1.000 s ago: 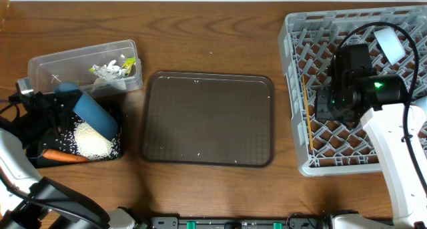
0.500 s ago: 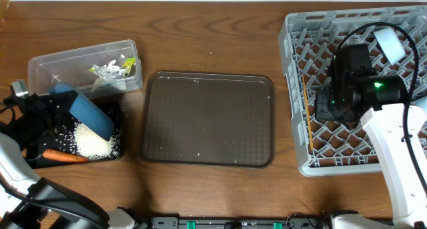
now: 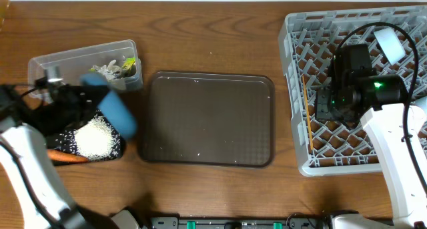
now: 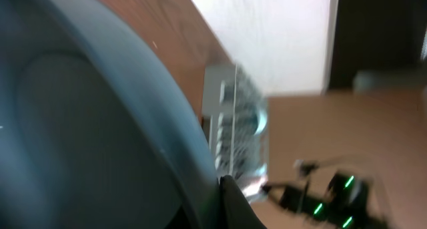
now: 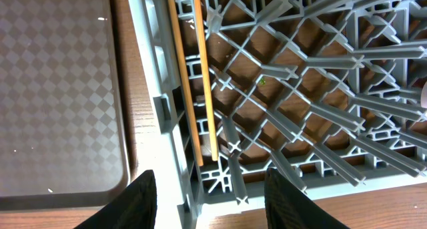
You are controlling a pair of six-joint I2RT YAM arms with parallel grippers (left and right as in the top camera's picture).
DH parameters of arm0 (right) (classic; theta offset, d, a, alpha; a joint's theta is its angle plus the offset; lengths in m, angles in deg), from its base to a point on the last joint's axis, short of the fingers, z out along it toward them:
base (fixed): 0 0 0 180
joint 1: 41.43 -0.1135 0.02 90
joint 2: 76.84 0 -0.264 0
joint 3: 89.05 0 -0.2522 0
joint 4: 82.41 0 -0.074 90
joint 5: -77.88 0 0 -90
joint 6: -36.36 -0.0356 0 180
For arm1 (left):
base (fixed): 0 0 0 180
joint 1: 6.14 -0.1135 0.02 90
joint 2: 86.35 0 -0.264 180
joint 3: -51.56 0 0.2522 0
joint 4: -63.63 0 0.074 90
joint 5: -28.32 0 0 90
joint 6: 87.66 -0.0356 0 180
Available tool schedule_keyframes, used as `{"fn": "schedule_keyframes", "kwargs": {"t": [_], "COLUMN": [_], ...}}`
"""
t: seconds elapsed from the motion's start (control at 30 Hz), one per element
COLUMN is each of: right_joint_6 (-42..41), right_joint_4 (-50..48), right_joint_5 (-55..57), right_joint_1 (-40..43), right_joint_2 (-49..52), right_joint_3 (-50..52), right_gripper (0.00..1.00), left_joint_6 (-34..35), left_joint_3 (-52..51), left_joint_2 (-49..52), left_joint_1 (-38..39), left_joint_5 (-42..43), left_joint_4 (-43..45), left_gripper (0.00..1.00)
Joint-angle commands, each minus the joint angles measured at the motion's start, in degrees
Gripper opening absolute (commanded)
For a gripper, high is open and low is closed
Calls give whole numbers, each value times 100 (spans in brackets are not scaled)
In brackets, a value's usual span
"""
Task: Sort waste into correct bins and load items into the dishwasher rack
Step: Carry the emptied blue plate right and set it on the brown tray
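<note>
My left gripper [image 3: 75, 103] is shut on the rim of the wide blue bowl [image 3: 110, 107] and holds it tilted above the right end of the black tray [image 3: 119, 149]. The bowl fills the left side of the left wrist view [image 4: 87, 122], with one finger against its rim. The rice heap [image 3: 95, 138] and carrot [image 3: 65, 157] lie in the black tray. Wrapper scraps [image 3: 113, 69] lie in the clear tub [image 3: 67, 62]. My right gripper [image 3: 328, 105], seen open and empty in the right wrist view [image 5: 217, 205], hovers over the grey rack [image 3: 300, 163]. Two chopsticks [image 5: 200, 75] lie along its left wall.
The dark-brown serving tray [image 3: 207, 119] lies between the bins and the rack, with a few rice grains on it; it also shows in the right wrist view [image 5: 53, 89]. A small white item [image 3: 389, 42] sits in the rack's far right corner.
My left gripper has swung the blue bowl to the right and up, away from the rice in the black tray. The right arm has not moved.
</note>
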Motion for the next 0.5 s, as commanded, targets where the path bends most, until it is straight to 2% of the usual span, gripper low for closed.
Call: {"fn": "schedule_keyframes", "kwargs": {"t": [0.0, 0.2, 0.3, 0.47], "right_joint_6": [-31, -68, -68, -66], "right_joint_4": [11, 15, 15, 28], "right_joint_5": [55, -52, -50, -50], "right_joint_1": [63, 63, 63, 63], "right_joint_2": [11, 11, 11, 9], "right_joint_3": [-15, -15, -15, -15], "right_gripper": [47, 46, 47, 47], "left_joint_6": [-87, 109, 520, 1165], "left_joint_3": [-11, -13, -13, -13], "left_joint_2": [-492, -520, -278, 291], "left_joint_1": [824, 2758, 3792, 5045], "left_joint_5": [-710, -2087, -2693, -3571], "left_joint_4": [-35, 70, 472, 1200], "left_gripper": [6, 6, 6, 6]}}
